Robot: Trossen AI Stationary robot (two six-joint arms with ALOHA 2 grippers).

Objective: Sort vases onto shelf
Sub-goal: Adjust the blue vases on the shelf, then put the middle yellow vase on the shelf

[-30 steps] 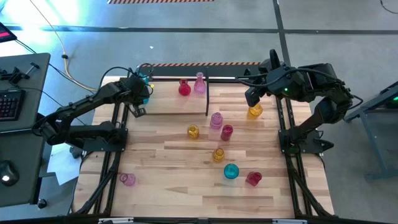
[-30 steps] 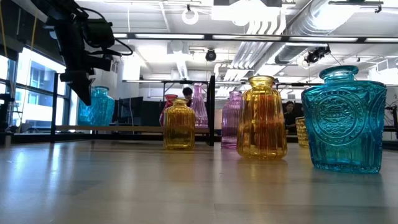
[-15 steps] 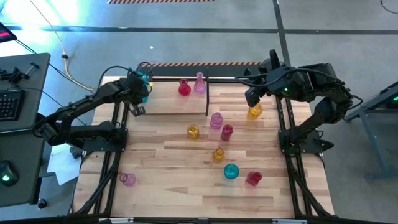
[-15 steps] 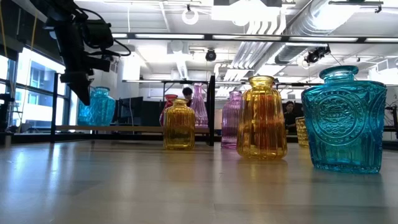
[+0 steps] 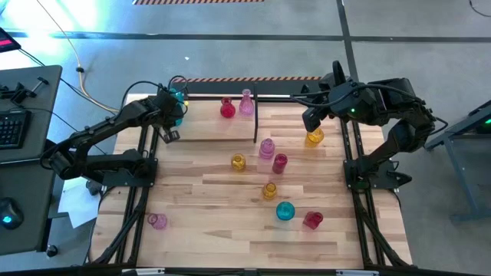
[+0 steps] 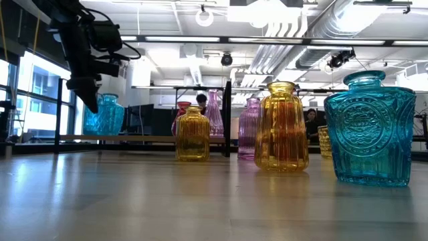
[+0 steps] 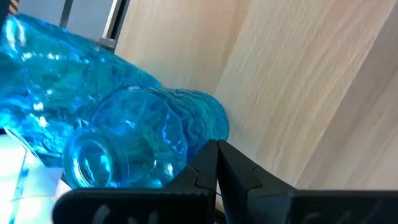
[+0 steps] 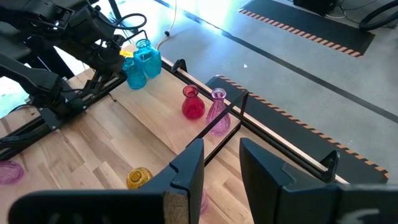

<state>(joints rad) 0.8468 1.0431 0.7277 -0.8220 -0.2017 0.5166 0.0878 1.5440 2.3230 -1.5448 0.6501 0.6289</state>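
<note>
**Left gripper closed by the cyan pair**

Left gripper (image 5: 170,135) pinched shut, empty, beside two cyan vases (image 8: 142,64) at the shelf (image 5: 215,132) end; right gripper (image 5: 309,121) part open above an amber vase (image 5: 314,137); loose vases across the wooden tabletop (image 5: 215,230)

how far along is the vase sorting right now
Done: four vases stand on the shelf: two cyan vases at its left end, plus a red vase and a pink vase. In hand: nothing visibly gripped; the left tool is shut beside the cyan pair, and the right tool hovers open above a yellow vase. Left: eight vases on the table, that yellow one included.
</note>
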